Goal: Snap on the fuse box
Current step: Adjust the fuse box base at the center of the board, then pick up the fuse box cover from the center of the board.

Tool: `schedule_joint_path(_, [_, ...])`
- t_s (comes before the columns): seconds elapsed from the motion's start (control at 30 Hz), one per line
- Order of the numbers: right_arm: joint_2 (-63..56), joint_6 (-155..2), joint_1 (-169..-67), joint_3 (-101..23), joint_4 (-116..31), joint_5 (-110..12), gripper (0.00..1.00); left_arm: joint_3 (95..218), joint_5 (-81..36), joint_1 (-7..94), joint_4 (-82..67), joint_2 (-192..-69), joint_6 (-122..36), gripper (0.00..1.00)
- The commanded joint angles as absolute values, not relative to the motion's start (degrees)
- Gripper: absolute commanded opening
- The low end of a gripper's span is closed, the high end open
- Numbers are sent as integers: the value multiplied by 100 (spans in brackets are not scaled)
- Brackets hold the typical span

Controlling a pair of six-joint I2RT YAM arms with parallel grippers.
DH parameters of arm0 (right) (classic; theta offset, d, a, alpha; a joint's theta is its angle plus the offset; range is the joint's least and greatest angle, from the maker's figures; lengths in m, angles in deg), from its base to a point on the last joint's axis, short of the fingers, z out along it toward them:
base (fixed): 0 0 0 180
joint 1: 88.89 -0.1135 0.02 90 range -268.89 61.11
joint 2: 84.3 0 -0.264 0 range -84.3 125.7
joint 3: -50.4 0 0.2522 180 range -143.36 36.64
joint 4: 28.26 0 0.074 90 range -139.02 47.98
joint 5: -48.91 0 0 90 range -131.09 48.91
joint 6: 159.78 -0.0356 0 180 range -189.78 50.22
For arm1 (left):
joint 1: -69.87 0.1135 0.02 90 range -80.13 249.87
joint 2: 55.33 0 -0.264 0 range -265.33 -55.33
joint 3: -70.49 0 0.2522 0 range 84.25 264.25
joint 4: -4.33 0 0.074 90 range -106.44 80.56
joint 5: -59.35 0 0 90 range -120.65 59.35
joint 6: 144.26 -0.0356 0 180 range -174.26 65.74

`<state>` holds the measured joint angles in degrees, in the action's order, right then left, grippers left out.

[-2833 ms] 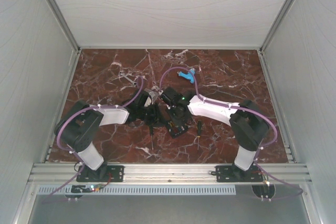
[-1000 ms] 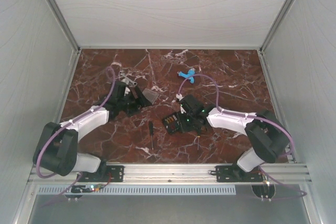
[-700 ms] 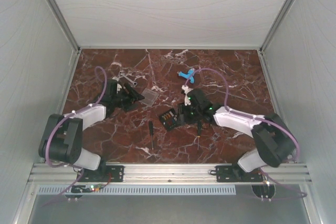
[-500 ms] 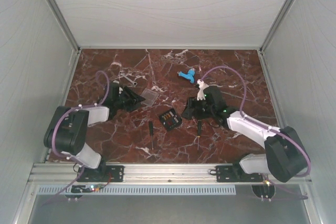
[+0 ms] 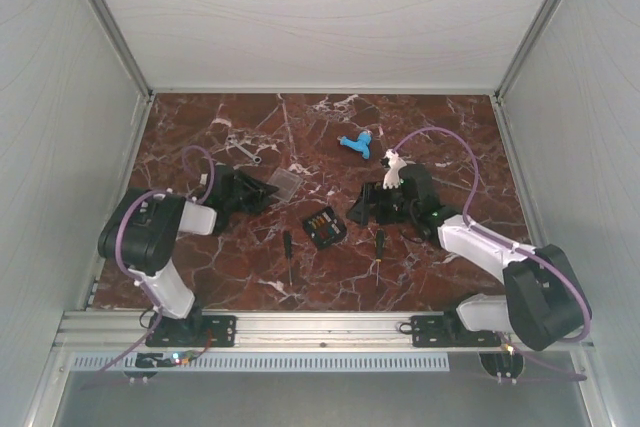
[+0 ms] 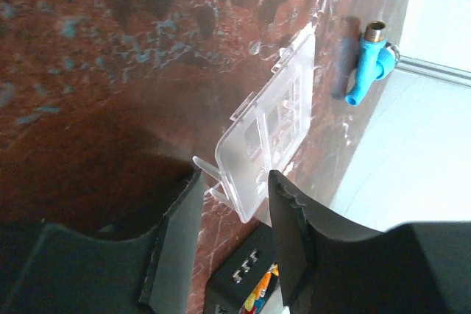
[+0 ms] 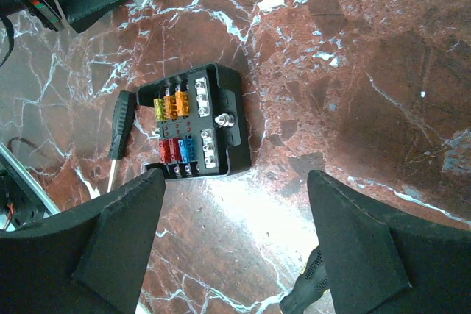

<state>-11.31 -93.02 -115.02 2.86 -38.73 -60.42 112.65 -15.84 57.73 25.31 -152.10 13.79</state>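
The fuse box [image 5: 323, 226] is a black tray with coloured fuses, lying uncovered on the marble mid-table; it also shows as the fuse box [image 7: 193, 130] and the fuse box [image 6: 246, 284]. Its clear lid [image 5: 285, 183] lies flat, up and to the left of the tray. My left gripper [image 5: 266, 192] has its jaws partly narrowed around the near corner of the lid [image 6: 268, 123]; I cannot tell whether they touch it. My right gripper [image 5: 360, 211] stands wide open just right of the tray, with the tray just beyond its fingertips [image 7: 125, 218].
A blue plastic piece [image 5: 355, 144] lies behind the right gripper. One black-handled screwdriver [image 5: 286, 252] lies left of the tray and another screwdriver [image 5: 378, 247] to its right, under the right arm. A small wrench [image 5: 243, 150] sits at the back left. White walls enclose the table.
My right gripper has opened wide, let go of the fuse box and backed off to the right. My left arm has drawn in, and its jaws are closing at the lid's corner.
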Motion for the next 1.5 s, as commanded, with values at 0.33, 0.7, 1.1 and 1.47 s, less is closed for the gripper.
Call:
schedule_joint_path(0.33, [-914, -9215, -11368, 247, -3514, -6335, 77, 11302, -1598, 5714, 4347, -15965, 1709, 22])
schedule_joint_path(0.7, [-957, -9102, -11374, 71, -3736, -6539, 76, 11317, -1382, 5719, 4404, -15049, 952, 0])
schedule_joint_path(1.1, [-1249, -8296, -11375, -1236, -4776, -7678, 73, 12515, 166, 5534, 872, -13468, -1478, 0])
schedule_joint_path(1.47, [-1360, -6931, -11390, -2596, -6226, -8592, 69, 13948, 902, 4921, -2425, -12543, -3557, 0])
